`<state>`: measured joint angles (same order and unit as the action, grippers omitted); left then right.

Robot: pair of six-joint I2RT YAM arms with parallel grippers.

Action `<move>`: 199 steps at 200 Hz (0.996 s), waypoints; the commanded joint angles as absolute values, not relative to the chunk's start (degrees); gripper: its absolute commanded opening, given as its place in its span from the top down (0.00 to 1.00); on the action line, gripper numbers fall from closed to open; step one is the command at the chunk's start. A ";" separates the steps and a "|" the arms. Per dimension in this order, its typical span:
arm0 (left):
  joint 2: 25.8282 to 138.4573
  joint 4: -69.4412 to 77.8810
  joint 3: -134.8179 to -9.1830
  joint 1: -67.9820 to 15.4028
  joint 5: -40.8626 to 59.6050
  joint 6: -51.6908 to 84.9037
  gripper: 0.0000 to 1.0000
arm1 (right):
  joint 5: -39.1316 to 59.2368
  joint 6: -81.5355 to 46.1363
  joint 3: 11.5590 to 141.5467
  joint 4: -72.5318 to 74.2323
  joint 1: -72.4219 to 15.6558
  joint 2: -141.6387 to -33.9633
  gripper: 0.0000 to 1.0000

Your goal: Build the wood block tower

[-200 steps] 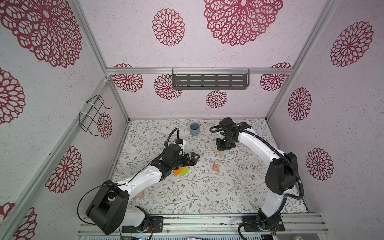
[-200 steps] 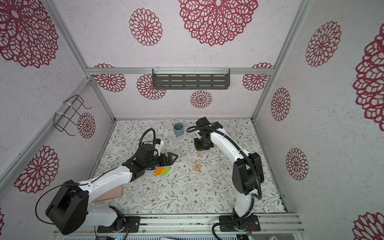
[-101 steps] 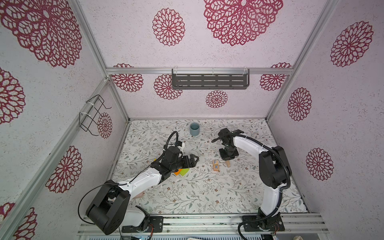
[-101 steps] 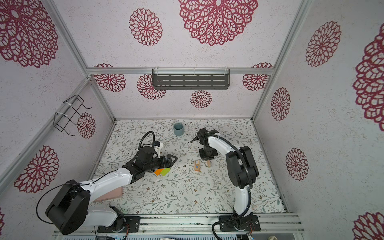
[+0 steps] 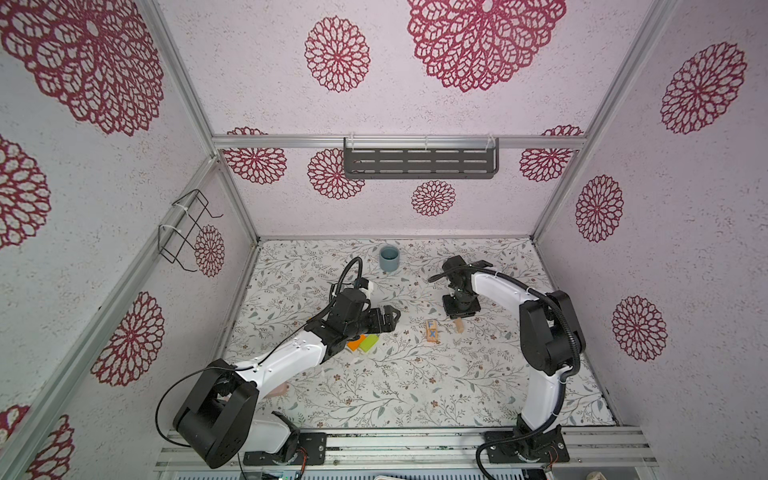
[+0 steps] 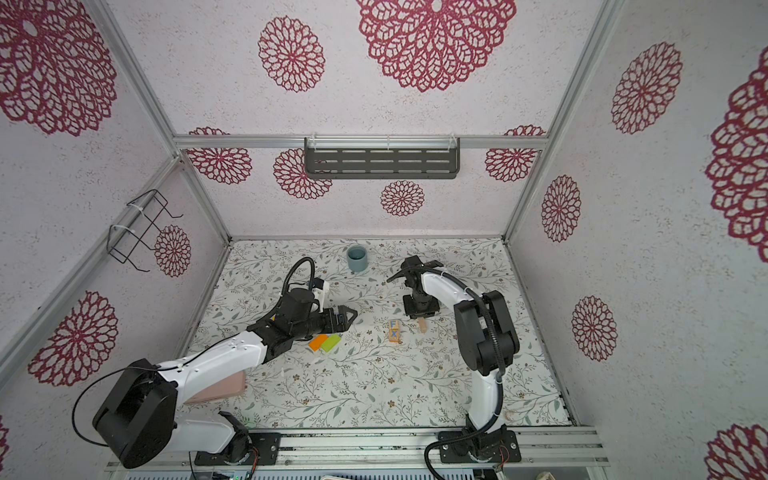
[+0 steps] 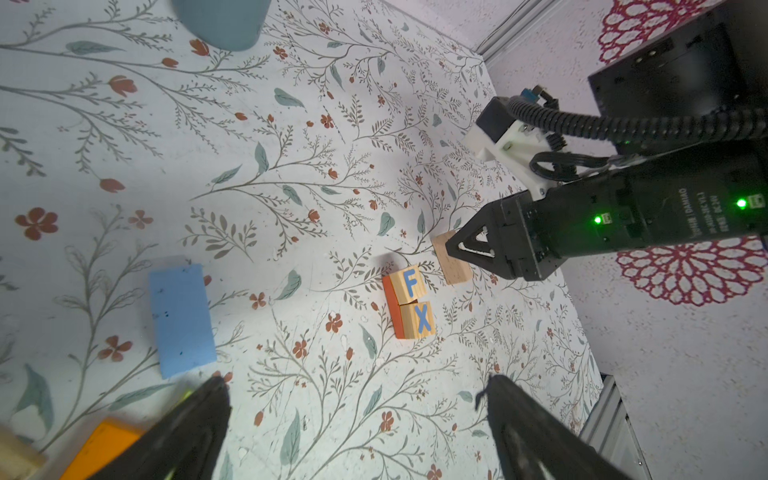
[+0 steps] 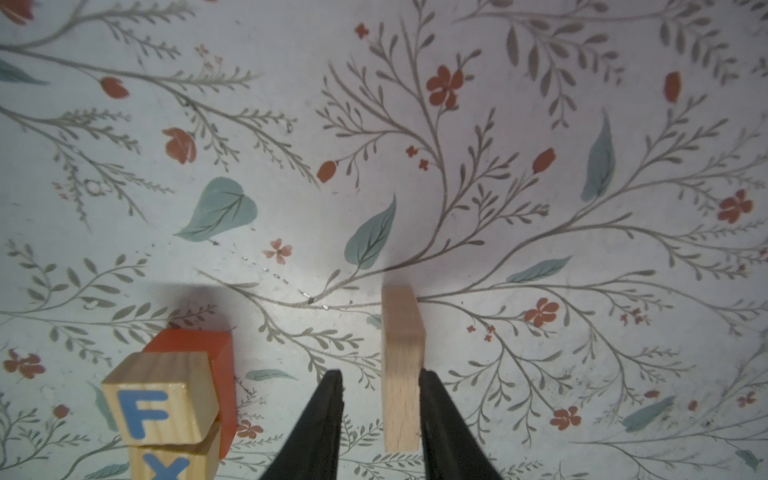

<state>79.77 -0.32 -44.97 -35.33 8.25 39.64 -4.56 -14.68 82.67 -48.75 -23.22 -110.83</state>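
Two pale letter cubes, F and X (image 5: pixel 432 330) (image 6: pixel 394 330) (image 7: pixel 412 303), sit side by side with a red-orange block (image 8: pixel 195 347) against them. Just right of them in both top views a tan block (image 5: pixel 458 326) (image 6: pixel 422 325) (image 8: pixel 402 365) stands on edge on the table. My right gripper (image 8: pixel 380 376) (image 5: pixel 460 312) straddles it, open, with a gap at one finger. An orange block (image 5: pixel 356 341) and a green block (image 5: pixel 369 343) lie beside my left gripper (image 5: pixel 392 318) (image 7: pixel 353 386), which is open wide and empty. A blue block (image 7: pixel 180 318) lies flat nearby.
A grey-blue cup (image 5: pixel 389 258) (image 6: pixel 357 257) stands near the back wall. A pink flat case (image 6: pixel 216 388) lies partly under the left arm at the front left. The right arm's wrist and cable hang over the table's right side in the left wrist view.
My right gripper came down and forward with the tan block to the table beside the letter cubes, then its jaws parted. The left arm has barely shifted.
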 commanded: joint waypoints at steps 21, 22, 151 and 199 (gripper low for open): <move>82.37 -9.97 -52.04 -37.15 3.80 36.36 0.05 | -6.59 -16.87 81.26 -46.82 -21.07 -105.44 0.56; 82.49 -10.30 -52.30 -37.21 3.61 36.29 0.06 | -6.55 -16.92 81.10 -46.61 -20.95 -105.14 0.56; 123.39 -42.54 -106.57 -50.82 -6.49 39.58 0.54 | 11.29 -35.04 39.10 -6.59 4.71 -70.55 0.53; 135.91 -46.86 -122.08 -55.38 -12.87 44.85 0.57 | 11.08 -36.07 36.70 -3.10 5.49 -68.02 0.52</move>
<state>131.68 -42.54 -116.05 -53.54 -8.40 40.99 10.48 -34.20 36.67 -8.29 5.02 -70.63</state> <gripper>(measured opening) 0.430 0.475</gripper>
